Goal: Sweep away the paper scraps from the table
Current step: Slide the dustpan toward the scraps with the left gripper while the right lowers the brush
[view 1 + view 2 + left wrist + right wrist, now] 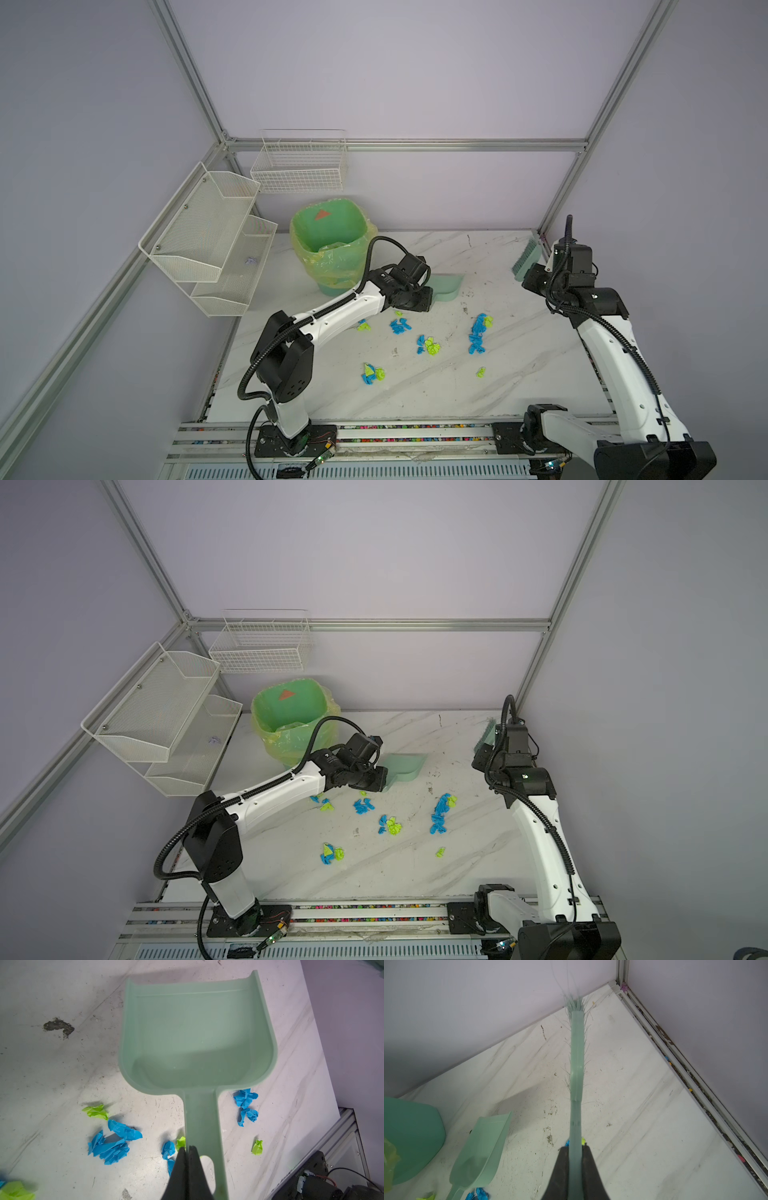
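Marble-patterned table [415, 395]: white with grey veins, filling the lower half of both top views. The paper scraps [478, 328] are light, so I judge a hard stroke could flick them over the rail at the bottom of the frame.
Mesh shelf [195, 232]: two tiers at mid-left, well apart from the work.
Green bin [332, 266]: yellow liner, upper centre, just beside my left wrist. It may crowd the pan when I tip it.
Wire basket [299, 166]: on the rear wall, above the bin.
Left forearm [345, 309]: overhangs the leftmost wads and stands in the way of a stroke there.
Dustpan [197, 1032]: pale green and empty, with its mouth toward the top of the left wrist view.
Brush [577, 1064]: pale green, bristles near the rear wall at upper right of both top views.
Paper scraps: blue and yellow-green clusters mid-table. Several lie round the pan's handle, behind its mouth, so they would likely be missed.
Left gripper [187, 1148]: jaws pinched on the edge of the dustpan's handle. A hold this thin might let the pan twist.
Right gripper [575, 1149]: clamped on the brush handle.
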You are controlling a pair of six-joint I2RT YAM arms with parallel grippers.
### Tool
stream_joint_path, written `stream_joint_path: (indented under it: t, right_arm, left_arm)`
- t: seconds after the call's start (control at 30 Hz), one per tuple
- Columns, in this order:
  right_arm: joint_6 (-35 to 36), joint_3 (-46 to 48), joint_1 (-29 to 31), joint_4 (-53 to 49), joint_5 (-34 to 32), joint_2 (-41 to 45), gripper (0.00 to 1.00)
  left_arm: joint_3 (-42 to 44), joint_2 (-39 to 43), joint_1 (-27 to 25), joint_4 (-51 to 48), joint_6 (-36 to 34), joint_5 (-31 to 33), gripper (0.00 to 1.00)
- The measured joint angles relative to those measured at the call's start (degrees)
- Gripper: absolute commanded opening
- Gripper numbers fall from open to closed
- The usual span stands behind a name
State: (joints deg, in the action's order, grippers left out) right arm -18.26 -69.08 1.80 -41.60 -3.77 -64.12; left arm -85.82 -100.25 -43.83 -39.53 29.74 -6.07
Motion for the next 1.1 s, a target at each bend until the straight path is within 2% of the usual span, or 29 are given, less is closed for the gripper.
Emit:
stream_joint_path:
  t: [0.27, 0.5, 0.73, 1.1]
  right_arm:
    - [2.4, -0.5, 0.5, -6.7, -1.7, -2.7, 0.00]
    - [2.7, -0.4, 3.5, -9.1, -2.1, -5.0, 0.00]
    - [2.1, 0.9, 10.1, -10.1, -4.0, -8.1, 0.00]
    - [1.5, 3.0, 10.5, -10.6, -5.8, -8.2, 0.00]
  left_arm:
    - [0.2, 5.2, -0.3, -6.6, -7.0, -1.8, 0.00]
    - [0.2, 10.1, -2.6, -11.5, -12.5, 0.5, 0.00]
    - [0.2, 8.2, -5.3, -15.5, -17.4, 4.4, 0.00]
    - [0.2, 4.2, -8.9, -18.1, -22.3, 7.4, 0.00]
